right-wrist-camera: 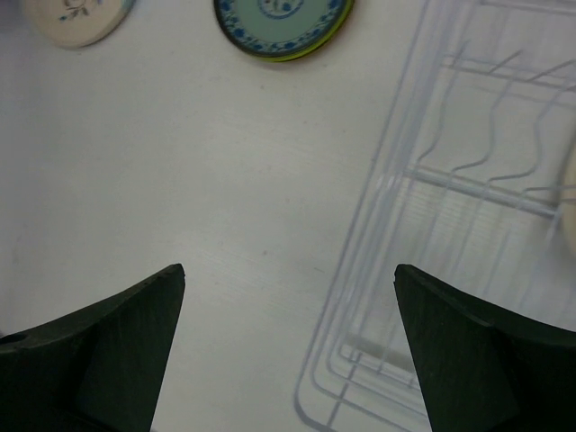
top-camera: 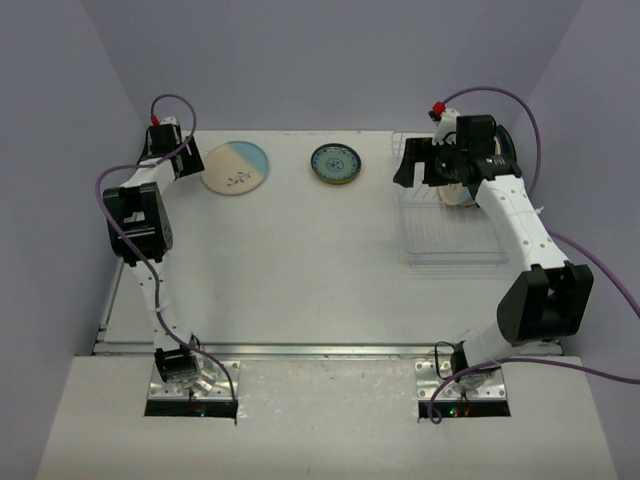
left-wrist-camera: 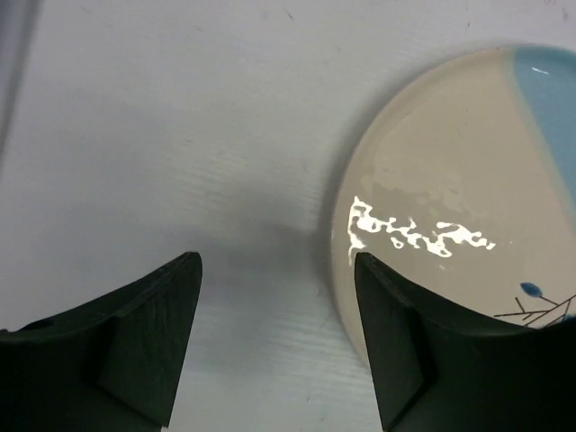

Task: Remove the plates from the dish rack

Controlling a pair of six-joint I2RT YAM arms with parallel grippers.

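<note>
The white wire dish rack [top-camera: 452, 225] stands at the right. A cream plate [top-camera: 461, 194] stands in its far end, mostly hidden by my right arm; its edge shows in the right wrist view [right-wrist-camera: 569, 193]. A dark plate edge [top-camera: 507, 141] shows behind the arm. My right gripper [top-camera: 407, 165] [right-wrist-camera: 288, 270] is open and empty over the rack's [right-wrist-camera: 423, 171] left edge. A cream and light-blue plate [top-camera: 236, 167] [left-wrist-camera: 450, 171] [right-wrist-camera: 76, 18] and a small teal-patterned plate [top-camera: 336, 163] [right-wrist-camera: 282, 22] lie flat on the table. My left gripper [top-camera: 190, 158] [left-wrist-camera: 274, 261] is open and empty at the cream and blue plate's left edge.
The white table [top-camera: 300, 260] is walled by purple panels at the back and both sides. Purple cables loop off both arms. The rack's flat grid base [top-camera: 455, 245] holds nothing visible at its near end.
</note>
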